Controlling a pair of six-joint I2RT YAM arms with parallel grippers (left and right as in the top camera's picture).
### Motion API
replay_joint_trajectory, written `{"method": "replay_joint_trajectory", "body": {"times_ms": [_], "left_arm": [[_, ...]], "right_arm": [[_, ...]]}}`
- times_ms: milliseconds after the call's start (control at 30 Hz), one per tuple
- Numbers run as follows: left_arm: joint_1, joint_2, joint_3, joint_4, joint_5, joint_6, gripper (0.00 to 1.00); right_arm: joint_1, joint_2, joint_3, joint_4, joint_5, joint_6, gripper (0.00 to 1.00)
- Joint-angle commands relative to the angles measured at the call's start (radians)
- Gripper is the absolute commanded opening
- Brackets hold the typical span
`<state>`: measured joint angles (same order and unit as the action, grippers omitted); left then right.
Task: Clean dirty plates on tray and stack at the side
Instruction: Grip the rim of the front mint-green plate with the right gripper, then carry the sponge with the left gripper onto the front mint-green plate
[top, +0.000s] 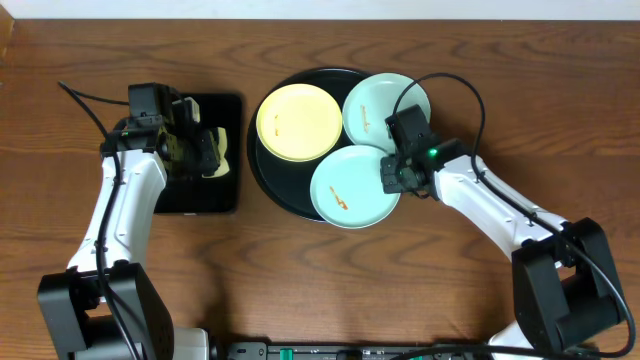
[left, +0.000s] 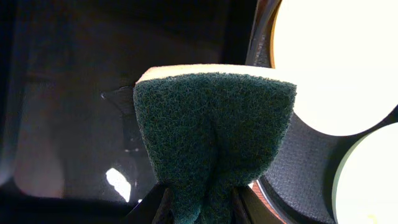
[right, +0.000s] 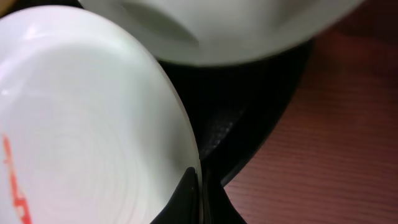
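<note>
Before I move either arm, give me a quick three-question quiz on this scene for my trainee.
1. True or false: the left gripper holds a sponge.
2. How many plates lie on the round tray? A two, B three, C four.
3. Fill in the colour: the right gripper pinches the rim of the front plate, which is ____.

Key: 1 true; 2 B; 3 mint.
</note>
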<state>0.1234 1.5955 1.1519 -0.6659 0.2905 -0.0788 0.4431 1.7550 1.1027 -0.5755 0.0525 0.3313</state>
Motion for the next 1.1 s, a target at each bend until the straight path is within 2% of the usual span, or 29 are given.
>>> {"method": "replay_joint_trajectory", "body": {"times_ms": [0,100,300,433,533,700,867,1067], "left_arm": [[0.002,0.005,-0.003,0.023,0.041,0.035,0.08],[0.002,0.005,0.003,0.04,0.1,0.083,0.08],[0.002,0.003,0.003,-0.01,0.209,0.082,0.08],[0.002,0.003,0.003,-0.09,0.195,0.082,0.08],[0.002,0.003,0.003,-0.088,0.152,0.081,0.08],[-0.011,0.001,0.005,-0.041,0.177,0.063,0.08],[-0.079,-0.033,0.006,-0.032,0.132,-0.012,0.08],[-0.254,-0.093,0.006,-0.021,0.059,-0.114,0.08]], "right_arm": [[0.01,-0.002,-0.036,0.027,0.04,-0.018,0.01],[0.01,-0.002,-0.036,0.07,0.072,-0.018,0.01],[0.01,-0.002,-0.037,0.114,0.078,0.005,0.01],[0.01,-0.002,-0.04,0.103,0.078,0.005,0.01],[0.01,-0.002,-0.041,0.103,0.078,0.005,0.01],[0.01,-0.002,-0.041,0.098,0.078,0.005,0.01],[0.01,-0.002,-0.041,0.083,0.078,0.005,0.01],[0.01,-0.002,-0.041,0.07,0.078,0.005,0.01]]}}
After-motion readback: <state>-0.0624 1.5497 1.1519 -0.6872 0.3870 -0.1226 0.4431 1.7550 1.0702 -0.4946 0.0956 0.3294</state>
